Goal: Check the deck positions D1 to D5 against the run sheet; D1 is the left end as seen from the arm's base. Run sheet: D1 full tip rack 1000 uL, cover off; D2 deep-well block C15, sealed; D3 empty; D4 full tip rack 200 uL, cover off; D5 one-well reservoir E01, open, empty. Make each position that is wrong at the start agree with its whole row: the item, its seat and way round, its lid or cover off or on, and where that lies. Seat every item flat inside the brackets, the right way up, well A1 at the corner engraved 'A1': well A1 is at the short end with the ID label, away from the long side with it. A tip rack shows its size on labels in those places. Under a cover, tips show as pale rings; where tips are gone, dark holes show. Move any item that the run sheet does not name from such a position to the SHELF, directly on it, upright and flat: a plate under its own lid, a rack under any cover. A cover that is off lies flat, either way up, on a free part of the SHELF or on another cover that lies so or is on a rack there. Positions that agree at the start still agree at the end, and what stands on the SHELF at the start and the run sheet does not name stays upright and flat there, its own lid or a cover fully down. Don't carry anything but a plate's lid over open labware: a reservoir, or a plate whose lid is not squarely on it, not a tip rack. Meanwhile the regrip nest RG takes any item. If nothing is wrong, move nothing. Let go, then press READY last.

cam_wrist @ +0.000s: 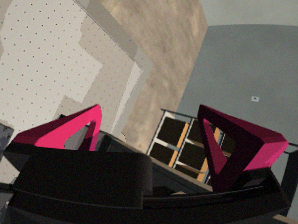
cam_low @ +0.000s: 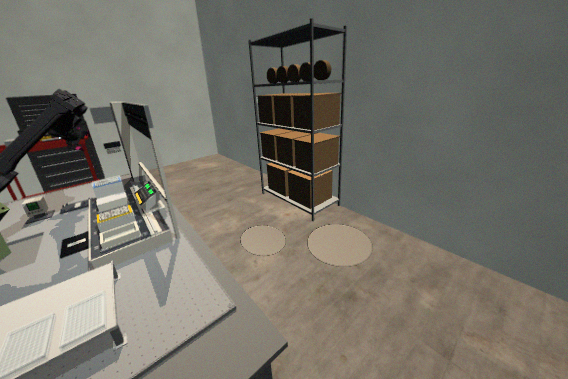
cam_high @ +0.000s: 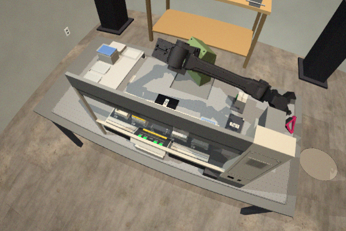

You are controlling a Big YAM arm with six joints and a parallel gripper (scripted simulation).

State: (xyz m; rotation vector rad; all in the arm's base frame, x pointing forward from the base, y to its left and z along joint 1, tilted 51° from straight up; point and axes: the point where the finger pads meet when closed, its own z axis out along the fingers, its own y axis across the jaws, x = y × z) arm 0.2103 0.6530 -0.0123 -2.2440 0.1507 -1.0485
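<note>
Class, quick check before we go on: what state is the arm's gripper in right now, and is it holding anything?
Gripper: open, pink fingers spread wide, nothing between them.

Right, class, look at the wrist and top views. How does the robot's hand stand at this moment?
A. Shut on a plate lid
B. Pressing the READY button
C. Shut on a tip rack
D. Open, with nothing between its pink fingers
D. In the wrist view the hand has its pink fingers spread wide with nothing between them, and the top view shows it hanging off the table's right end.
</note>
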